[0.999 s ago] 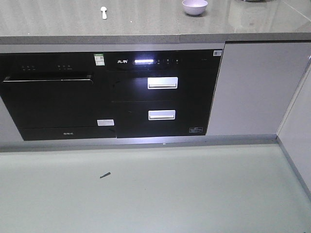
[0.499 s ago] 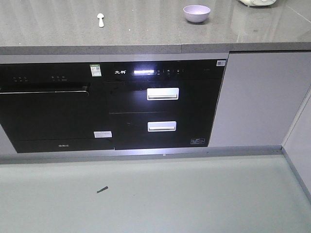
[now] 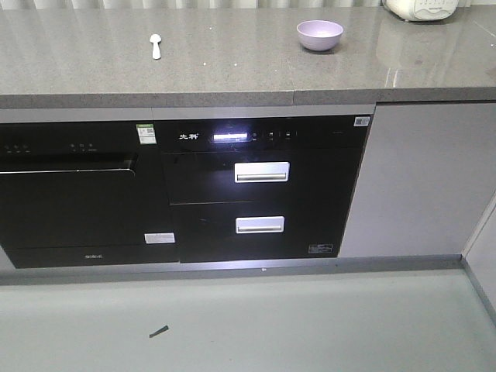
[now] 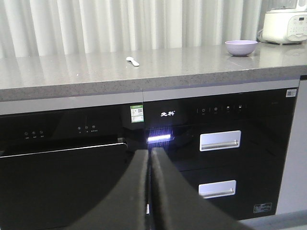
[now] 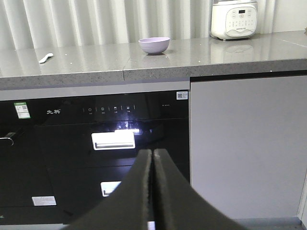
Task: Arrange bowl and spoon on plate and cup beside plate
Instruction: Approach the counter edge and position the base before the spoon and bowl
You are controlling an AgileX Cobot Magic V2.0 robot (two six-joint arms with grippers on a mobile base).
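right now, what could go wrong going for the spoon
The plate and cup appear in no view, so placement has no visible target. The spoon lies flat on the countertop, likely hard to pinch. The shut left gripper and right gripper sit higher than the countertop edge and might clip it coming down.

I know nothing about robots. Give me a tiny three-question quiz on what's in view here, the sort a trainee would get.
1. Pick one: on the grey counter, the purple bowl stands nearer to A) the spoon or B) the white cooker?
2. True or false: the spoon lies inside the bowl.
3. Fill in: the left tool and right tool are both ___.
Key: 1 B. 2 False: the spoon lies on the counter, well apart from the bowl. 3 Shut, holding nothing.
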